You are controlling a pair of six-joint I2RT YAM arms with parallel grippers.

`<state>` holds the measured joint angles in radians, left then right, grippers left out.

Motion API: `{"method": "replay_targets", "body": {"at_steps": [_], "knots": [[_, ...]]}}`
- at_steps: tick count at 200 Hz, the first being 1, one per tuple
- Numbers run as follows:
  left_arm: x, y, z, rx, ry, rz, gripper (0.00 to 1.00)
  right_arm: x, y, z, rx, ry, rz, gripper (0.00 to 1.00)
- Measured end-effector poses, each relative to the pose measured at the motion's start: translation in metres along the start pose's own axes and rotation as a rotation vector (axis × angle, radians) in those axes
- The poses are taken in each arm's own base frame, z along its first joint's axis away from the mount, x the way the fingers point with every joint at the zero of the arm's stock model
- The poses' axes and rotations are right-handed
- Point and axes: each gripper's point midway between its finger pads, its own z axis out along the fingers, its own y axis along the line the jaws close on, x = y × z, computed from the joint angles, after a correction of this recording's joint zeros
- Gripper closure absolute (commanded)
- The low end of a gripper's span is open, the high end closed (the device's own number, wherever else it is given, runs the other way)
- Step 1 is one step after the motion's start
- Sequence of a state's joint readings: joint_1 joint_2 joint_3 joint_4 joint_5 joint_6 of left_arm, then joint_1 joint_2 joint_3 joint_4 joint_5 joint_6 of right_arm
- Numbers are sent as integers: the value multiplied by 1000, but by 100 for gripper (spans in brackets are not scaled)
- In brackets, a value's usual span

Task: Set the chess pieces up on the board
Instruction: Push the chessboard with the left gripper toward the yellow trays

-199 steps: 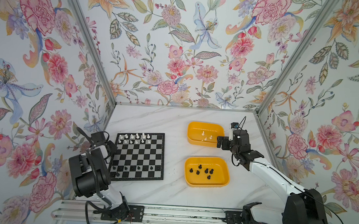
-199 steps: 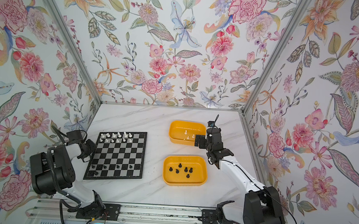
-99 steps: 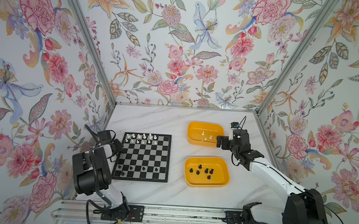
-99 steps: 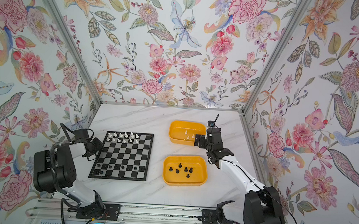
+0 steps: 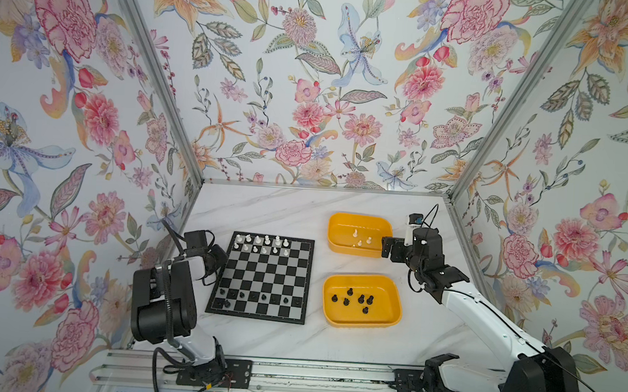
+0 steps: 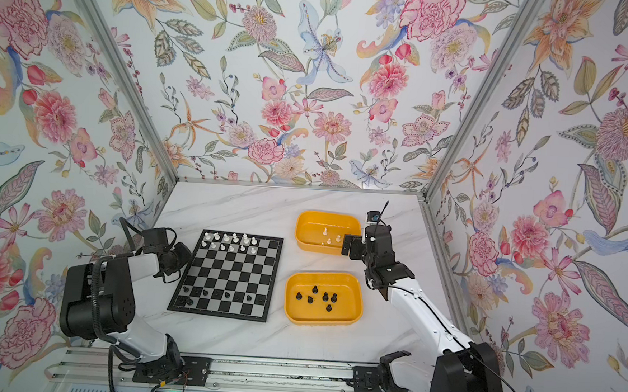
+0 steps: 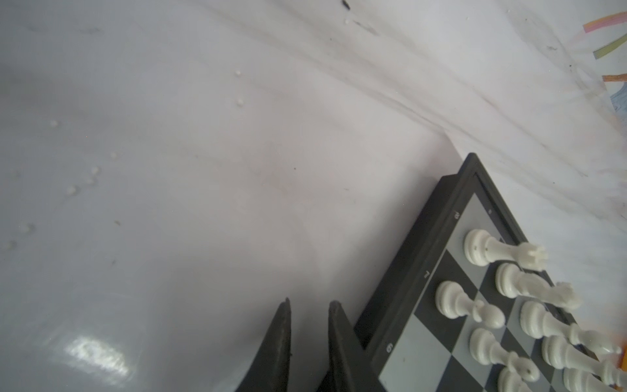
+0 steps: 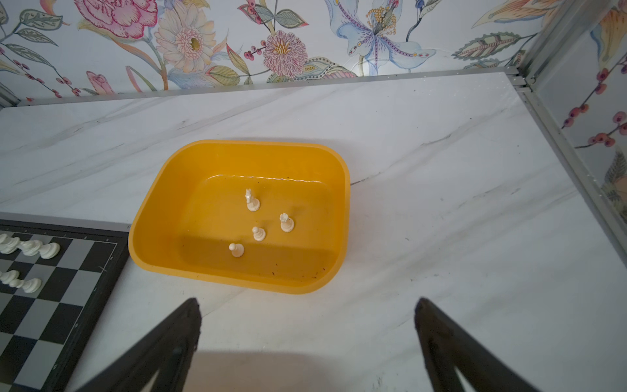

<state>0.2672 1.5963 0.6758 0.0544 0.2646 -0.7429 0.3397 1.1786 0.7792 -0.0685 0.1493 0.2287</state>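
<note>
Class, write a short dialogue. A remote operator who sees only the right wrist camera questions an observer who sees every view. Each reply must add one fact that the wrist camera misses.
Operator: I see one yellow rounded plastic tub holding four tiny white plastic chessmen. Where are the unplaced black ones?
Observer: Six tiny black plastic chessmen sit in a second yellow rounded plastic tub, which is nearer the robot's base than yours.
Operator: And the left claw?
Observer: The left claw is low over the table, beside the left edge of the flat black-and-silver chessboard. Its fingers are narrowly parted and hold nothing.
</note>
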Motion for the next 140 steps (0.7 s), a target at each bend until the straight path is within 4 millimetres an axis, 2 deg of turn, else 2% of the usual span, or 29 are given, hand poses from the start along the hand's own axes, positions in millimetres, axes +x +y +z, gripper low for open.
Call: {"method": "replay_targets", "body": {"at_steps": [71, 140], "knots": [[41, -28, -7, 67, 65, 11, 79, 5, 2, -3, -1, 12, 14, 1], [70, -40, -20, 105, 92, -4, 80, 12, 1, -5, 7, 31, 7, 1]]}}
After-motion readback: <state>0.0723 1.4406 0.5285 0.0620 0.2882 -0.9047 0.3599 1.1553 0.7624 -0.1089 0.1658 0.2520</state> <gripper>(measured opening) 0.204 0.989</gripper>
